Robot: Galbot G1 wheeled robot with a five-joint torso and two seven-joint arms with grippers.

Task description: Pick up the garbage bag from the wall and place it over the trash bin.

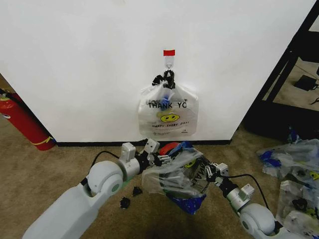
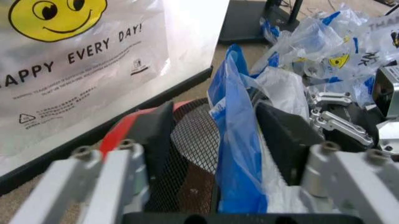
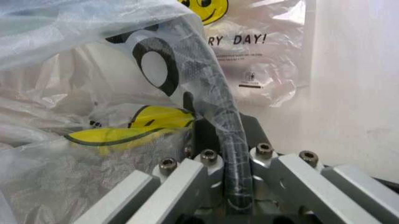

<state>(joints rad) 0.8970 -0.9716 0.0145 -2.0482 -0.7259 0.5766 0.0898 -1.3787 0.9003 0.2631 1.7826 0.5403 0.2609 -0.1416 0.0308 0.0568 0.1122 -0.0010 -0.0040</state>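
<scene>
The left claw [image 1: 160, 159] is at the left side of the small round black wire-mesh trash bin [image 2: 193, 140], and its two dark pads stand apart. Between them I see the mesh rim of the bin and a blue handle strip of the thin translucent white garbage bag [image 1: 177, 174] with the yellow smiley print, but the pads do not press on either, so I judge this claw as spread around them.

The right claw [image 1: 212, 173] is at the opposite, right side of the bin. In the right wrist view its fingers [image 3: 181, 179] are pressed together on a gathered strip of the plastic film, so it pinches the bag alone.

The bag lies draped over the top of the bin, between the two claws, with its mouth stretched from left to right; a blue part hangs down at the front of the bin. This left-to-right line is, I think, what the coming move depends on: both claws must bring the film down on their own sides, and neither is nearer than the other.

Behind the bin, on the plain white wall [image 1: 75, 64], a similar printed bag [image 1: 168, 115] hangs from a small metal hook [image 1: 169, 61] under a red tape strip. More bags [image 1: 294, 164] lie on the carpet to the right of the bin.
</scene>
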